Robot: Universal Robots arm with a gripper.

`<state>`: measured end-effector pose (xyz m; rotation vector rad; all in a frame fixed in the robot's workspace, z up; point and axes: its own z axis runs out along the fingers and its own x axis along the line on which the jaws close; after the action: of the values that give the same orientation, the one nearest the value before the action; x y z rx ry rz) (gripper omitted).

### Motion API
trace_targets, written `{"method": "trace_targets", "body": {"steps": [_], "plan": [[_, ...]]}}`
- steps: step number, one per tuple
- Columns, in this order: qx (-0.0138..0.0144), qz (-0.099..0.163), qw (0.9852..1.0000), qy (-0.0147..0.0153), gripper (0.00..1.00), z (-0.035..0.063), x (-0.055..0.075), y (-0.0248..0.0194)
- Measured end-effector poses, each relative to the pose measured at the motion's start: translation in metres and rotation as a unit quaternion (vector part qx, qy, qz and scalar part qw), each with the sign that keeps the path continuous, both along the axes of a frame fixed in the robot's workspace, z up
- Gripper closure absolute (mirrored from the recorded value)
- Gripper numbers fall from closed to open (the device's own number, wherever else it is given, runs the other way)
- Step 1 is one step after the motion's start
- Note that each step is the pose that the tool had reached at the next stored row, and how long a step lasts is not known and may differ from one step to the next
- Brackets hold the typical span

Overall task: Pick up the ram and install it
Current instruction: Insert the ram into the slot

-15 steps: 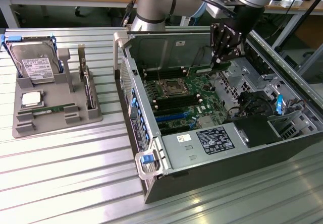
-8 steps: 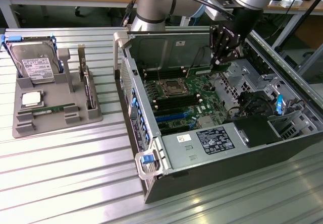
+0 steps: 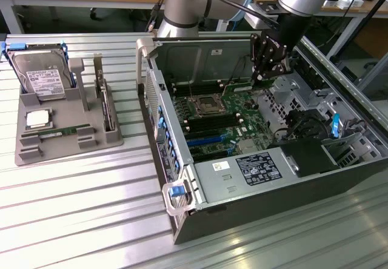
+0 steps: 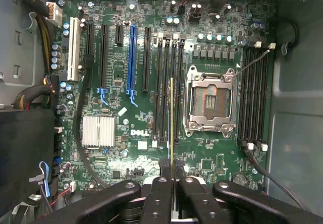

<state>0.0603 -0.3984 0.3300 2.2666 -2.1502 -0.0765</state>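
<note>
Item: ram, seen edge-on, clenched between the fingers of the gripper and held above the motherboard inside the open computer case. Handling: the stick is best kept upright and parallel to the memory slots beside the processor socket, then pressed evenly.

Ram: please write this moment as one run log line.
gripper: shut on ram | place: over motherboard, above memory slots | ram: edge-on, not seated
</note>
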Motion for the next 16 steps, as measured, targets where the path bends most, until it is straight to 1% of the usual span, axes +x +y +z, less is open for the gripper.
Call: {"method": "trace_targets", "body": {"steps": [16], "plan": [[0.0000,0.000,1.0000,0.0000,0.88,-0.0072,0.0000,0.0000]]}}
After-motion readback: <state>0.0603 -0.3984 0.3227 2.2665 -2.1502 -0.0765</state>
